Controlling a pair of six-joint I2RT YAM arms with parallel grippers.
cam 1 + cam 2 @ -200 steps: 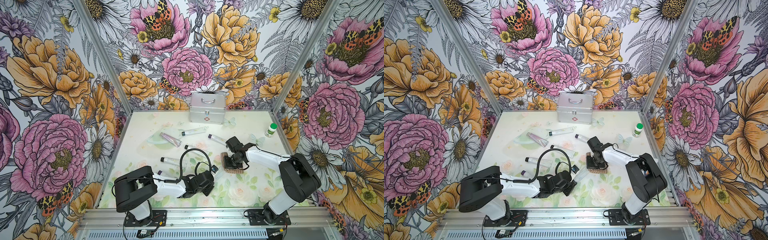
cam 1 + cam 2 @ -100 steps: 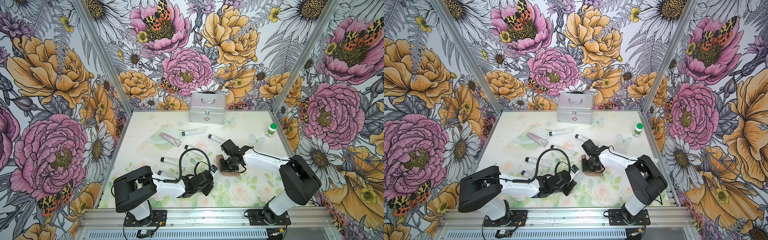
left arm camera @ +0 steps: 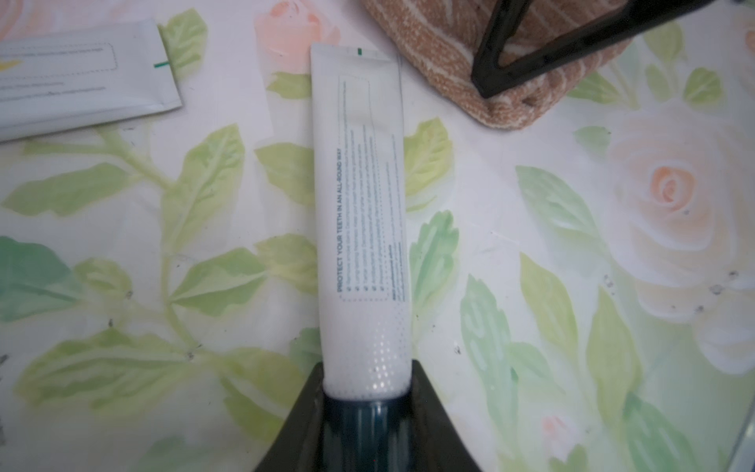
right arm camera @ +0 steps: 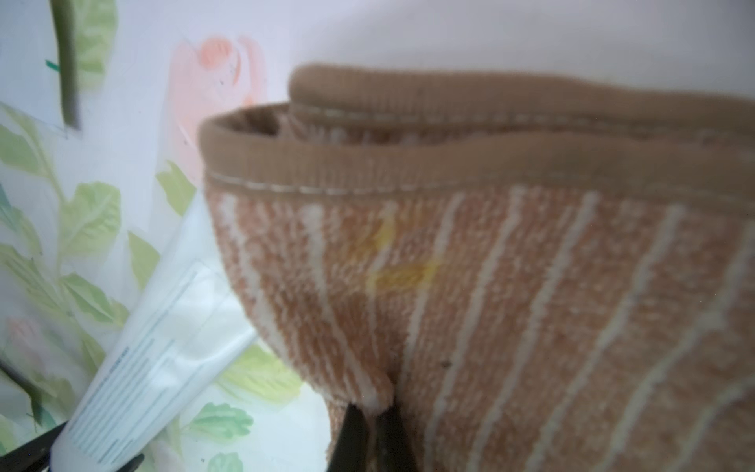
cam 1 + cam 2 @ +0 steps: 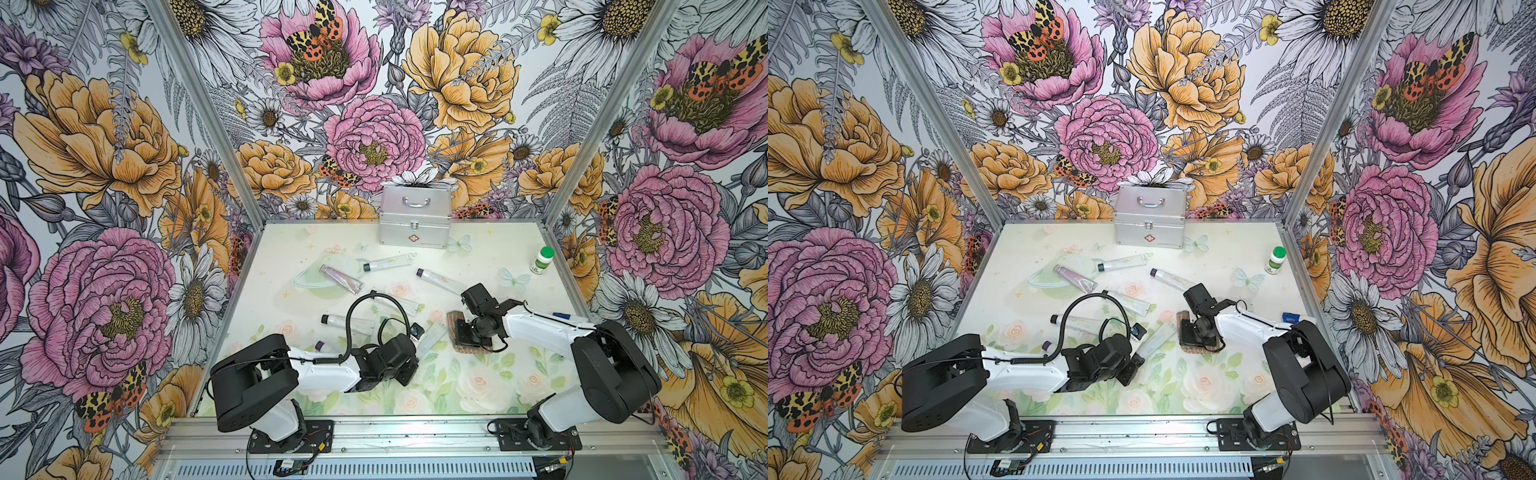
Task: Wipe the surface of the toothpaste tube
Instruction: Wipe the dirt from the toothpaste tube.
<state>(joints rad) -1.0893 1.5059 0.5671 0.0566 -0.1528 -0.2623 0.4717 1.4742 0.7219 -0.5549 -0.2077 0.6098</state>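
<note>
Two grips decide what comes next. Our left gripper (image 3: 363,394) is clamped narrow around the dark cap end of the toothpaste tube (image 3: 361,204). Our right gripper (image 4: 369,412) is pinched tight on a fold of the striped brown towel (image 4: 490,286), which hangs bunched below it. The tube lies flat on the bench (image 5: 478,249), roughly midway between the side edges and nearer the front edge than the back. In both top views its long axis runs on a slant from the left gripper away toward the back right corner. The flat crimped tail ends just beside the towel; we cannot tell whether cloth and tail touch. So the tube lies to the front and left of our right gripper, tail end first, and the right arm is the nearer one to the tail end only. We judge that the wipe should run lengthwise, from the tail down toward the cap, with the left gripper serving as the anchor. A stroke across the tube would tend to swing the free tail instead. Another tube (image 3: 81,77) lies close by on the bench, apart from the held one, and we would keep the cloth off it.
</note>
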